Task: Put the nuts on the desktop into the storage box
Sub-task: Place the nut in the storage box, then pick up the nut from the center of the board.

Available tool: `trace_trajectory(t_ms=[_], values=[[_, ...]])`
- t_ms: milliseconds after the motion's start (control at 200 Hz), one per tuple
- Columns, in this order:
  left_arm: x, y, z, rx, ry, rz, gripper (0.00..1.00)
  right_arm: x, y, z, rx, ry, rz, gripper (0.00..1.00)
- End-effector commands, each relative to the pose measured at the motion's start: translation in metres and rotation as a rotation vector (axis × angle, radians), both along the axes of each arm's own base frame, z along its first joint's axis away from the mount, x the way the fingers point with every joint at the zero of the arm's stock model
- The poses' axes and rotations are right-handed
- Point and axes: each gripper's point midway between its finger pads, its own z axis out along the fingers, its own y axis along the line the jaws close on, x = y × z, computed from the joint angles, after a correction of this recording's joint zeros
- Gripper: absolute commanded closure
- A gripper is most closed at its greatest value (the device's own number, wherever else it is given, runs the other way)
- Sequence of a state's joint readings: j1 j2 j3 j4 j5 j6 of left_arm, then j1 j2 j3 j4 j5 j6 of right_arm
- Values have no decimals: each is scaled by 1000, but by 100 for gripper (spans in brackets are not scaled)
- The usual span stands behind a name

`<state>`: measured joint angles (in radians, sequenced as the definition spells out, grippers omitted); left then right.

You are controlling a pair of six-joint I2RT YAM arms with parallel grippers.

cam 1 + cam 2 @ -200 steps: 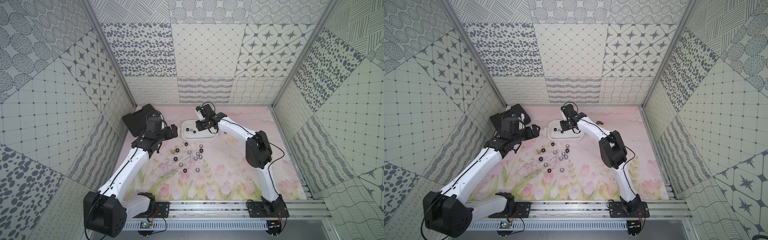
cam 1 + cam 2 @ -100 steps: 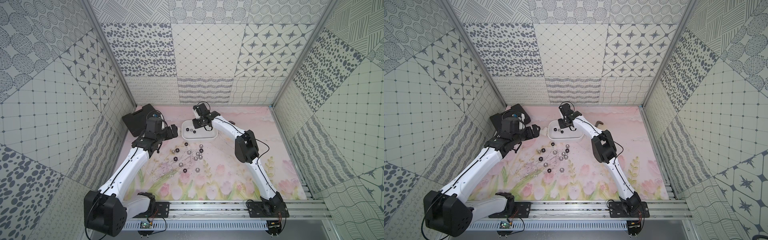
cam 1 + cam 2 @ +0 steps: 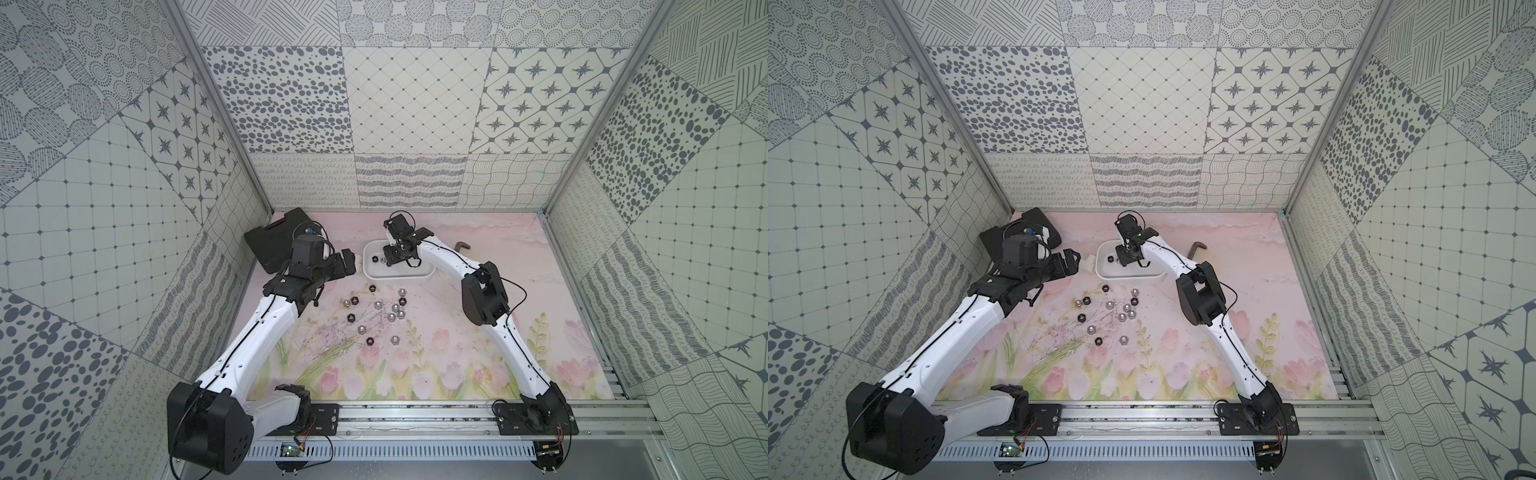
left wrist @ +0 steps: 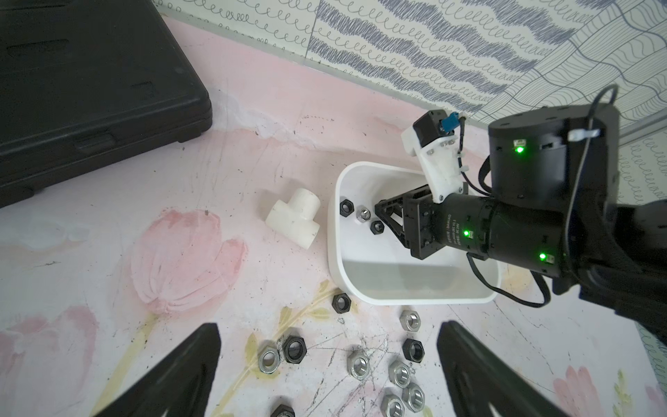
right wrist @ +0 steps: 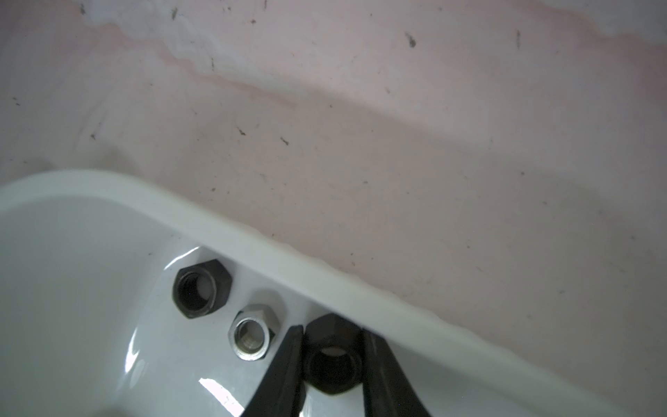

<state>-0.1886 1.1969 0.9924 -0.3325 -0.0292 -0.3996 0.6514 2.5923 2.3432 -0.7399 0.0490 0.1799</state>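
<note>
The white storage box (image 3: pixel 400 277) stands at the back middle of the tulip-printed desktop (image 3: pixel 457 332). My right gripper (image 5: pixel 331 329) reaches down into the box's left end, shut on a black nut (image 5: pixel 332 361) that hangs just above the box floor by the rim (image 5: pixel 252 249). A silver nut (image 5: pixel 251 337) and another black nut (image 5: pixel 200 289) lie beside it in the box. Several black and silver nuts (image 3: pixel 378 305) are scattered on the desktop in front of the box. My left gripper (image 4: pixel 330 364) hovers open over them with nothing between its fingers.
A flat black case (image 3: pixel 272 241) lies at the back left by the wall. A white T-shaped pipe fitting (image 4: pixel 294 216) lies just left of the box. A dark hex key (image 3: pixel 462 247) lies to the right of the box. Patterned walls close three sides.
My right gripper has shifted left and lower inside the box with the black nut, its elbow swinging left. The left arm has stayed still.
</note>
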Motion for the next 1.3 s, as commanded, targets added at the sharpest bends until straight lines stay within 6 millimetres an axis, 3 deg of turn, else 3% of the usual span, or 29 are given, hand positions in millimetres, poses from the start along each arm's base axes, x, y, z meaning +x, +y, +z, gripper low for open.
trace_trajectory(t_ms=[0,75,200,365,535,655,826,1031,1156,1296], values=[[-1,-2,1,-1,-4,-8,1,4,4,4,-7,-34,2,62],[-2,-1,1,1,-6,-7,1,4,7,13,-3,-50,11,54],[-2,-1,2,3,-6,-6,1,3,15,39,12,-97,30,52],[-3,-1,2,3,-7,-5,1,-9,25,103,62,-201,59,48],[-3,0,3,0,-14,-5,1,-36,25,156,110,-264,88,45],[-3,-1,3,-1,-13,-8,1,-68,21,174,137,-269,134,41],[-3,-1,2,3,-9,-6,1,-133,-5,163,89,-221,171,39],[-2,-1,3,-8,-19,-1,1,-215,-37,123,15,-91,209,35],[-1,-2,1,-19,-14,1,1,-256,-41,95,-23,-6,240,32],[-2,0,1,-9,-12,6,1,-285,-35,62,-63,73,267,31]])
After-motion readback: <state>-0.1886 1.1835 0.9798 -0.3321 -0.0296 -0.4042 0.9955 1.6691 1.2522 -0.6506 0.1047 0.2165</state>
